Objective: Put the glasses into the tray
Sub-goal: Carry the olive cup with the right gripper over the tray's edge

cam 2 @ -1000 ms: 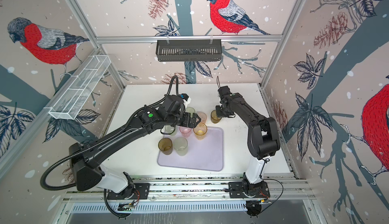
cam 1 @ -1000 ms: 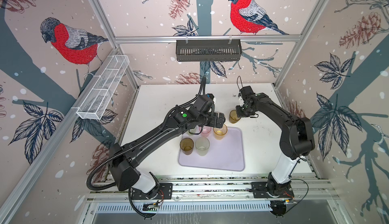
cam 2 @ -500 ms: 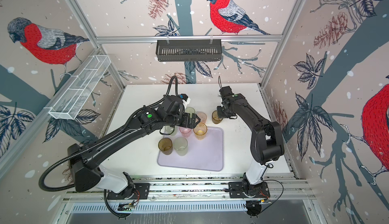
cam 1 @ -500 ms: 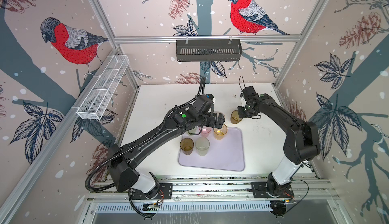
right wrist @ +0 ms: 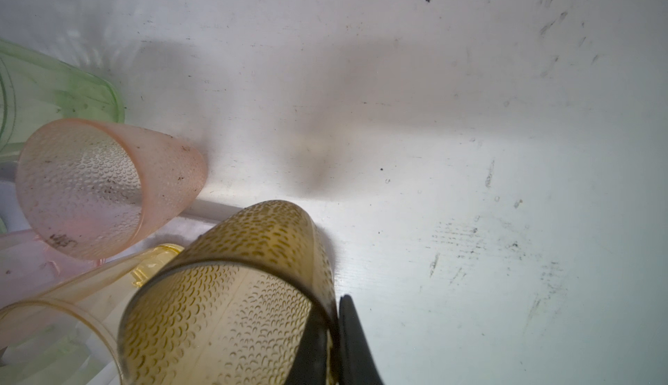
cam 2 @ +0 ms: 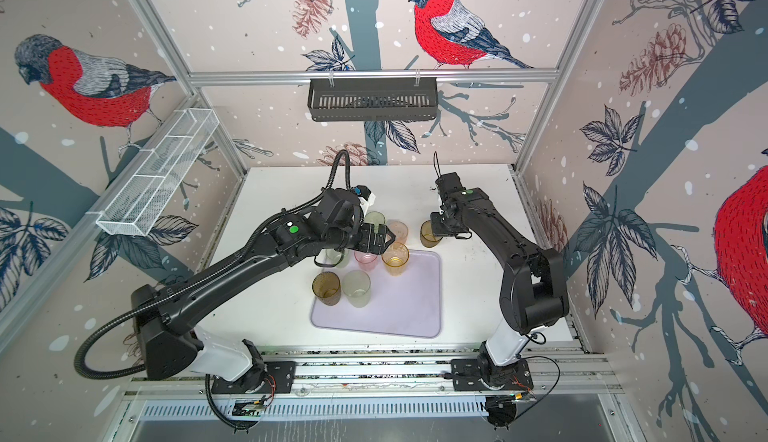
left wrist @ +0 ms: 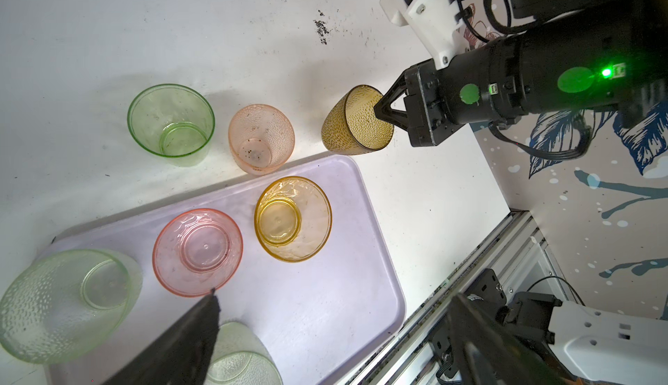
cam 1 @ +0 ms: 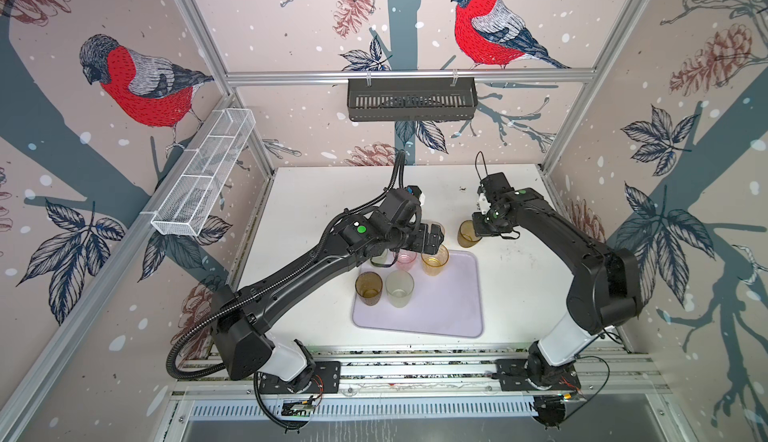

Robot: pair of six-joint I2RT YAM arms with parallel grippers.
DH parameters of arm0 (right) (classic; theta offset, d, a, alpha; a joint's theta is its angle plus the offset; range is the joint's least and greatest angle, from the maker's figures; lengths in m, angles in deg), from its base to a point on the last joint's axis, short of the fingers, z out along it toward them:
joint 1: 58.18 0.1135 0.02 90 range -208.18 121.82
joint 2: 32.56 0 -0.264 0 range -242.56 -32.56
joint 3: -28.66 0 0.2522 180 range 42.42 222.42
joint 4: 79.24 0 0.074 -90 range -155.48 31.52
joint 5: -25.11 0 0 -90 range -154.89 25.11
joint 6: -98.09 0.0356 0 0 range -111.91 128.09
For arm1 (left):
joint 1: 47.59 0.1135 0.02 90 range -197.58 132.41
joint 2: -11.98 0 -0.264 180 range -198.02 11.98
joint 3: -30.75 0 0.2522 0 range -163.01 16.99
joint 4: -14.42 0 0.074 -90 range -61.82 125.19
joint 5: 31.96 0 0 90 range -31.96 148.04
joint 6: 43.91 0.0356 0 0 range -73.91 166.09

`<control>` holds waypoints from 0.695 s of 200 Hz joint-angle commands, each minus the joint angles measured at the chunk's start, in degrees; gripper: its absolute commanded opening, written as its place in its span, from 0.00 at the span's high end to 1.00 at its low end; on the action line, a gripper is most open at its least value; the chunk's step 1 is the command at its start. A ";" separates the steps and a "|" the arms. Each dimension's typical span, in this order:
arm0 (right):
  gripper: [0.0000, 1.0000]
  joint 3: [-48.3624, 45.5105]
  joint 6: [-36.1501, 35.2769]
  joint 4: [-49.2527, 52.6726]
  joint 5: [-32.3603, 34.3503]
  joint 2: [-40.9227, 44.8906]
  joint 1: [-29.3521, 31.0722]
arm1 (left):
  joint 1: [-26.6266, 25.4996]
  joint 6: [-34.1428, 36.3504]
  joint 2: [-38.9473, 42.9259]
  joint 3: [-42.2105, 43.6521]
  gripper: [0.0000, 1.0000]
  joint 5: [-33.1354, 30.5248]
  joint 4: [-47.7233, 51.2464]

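Beside tray [left wrist: 325,311], right gripper [left wrist: 377,109] pinches dimpled brown glass [left wrist: 343,130] wall.

- The right gripper [left wrist: 379,107], pinching the brown glass [cam 1: 465,236] by its rim, is carrying it slightly rightward, toward the far corner of the tray [cam 1: 449,315] (a small drift).
- The right arm [cam 1: 602,282] is swinging its elbow outward.

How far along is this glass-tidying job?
Five glasses already stand in the tray. The right gripper pinches the rim of a sixth, brownish glass beside the tray. A green glass and a peach glass wait on the table.
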 commanded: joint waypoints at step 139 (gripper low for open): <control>0.99 -5.31 0.84 3.13 1.02 5.94 0.86 | 0.02 -0.02 1.95 1.63 0.02 0.19 -2.75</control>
